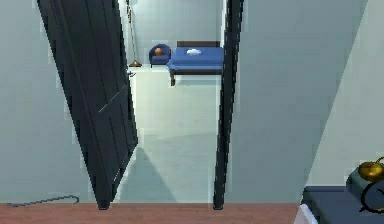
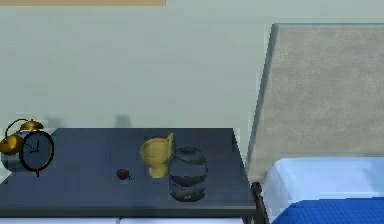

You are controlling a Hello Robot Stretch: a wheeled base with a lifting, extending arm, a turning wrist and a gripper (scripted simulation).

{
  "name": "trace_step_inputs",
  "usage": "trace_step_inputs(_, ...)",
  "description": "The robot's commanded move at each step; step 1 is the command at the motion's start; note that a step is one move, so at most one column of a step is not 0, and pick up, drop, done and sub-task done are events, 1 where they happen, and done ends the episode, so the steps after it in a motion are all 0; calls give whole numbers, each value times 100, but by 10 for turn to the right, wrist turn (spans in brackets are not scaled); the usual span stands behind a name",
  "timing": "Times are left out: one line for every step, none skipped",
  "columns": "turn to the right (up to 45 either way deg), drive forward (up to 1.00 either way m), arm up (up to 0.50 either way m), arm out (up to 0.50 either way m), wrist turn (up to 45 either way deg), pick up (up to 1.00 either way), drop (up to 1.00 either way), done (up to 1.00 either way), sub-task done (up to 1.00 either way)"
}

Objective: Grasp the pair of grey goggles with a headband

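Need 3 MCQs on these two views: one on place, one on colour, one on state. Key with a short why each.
1. In the arm side view, where on the dark table does the alarm clock stand?
A) left end
B) middle
C) right end

2. What colour is the cover of the bed in the forward view?
A) red
B) blue
C) green

3. How is the dark door in the forward view?
A) shut
B) swung open
C) lying flat on the floor

Key:
1 A: the clock stands at the table's left end, well left of the yellow cup.
2 B: the cover is plainly blue.
3 B: the door stands upright and turned aside, and the bed shows past its edge.
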Motion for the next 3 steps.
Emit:
trace_step_inputs(0,0,50,0,0,0,0,0,0)
trace_step_inputs(0,0,38,0,0,0,0,0,0)
trace_step_inputs(0,0,0,12,0,0,0,0,0)
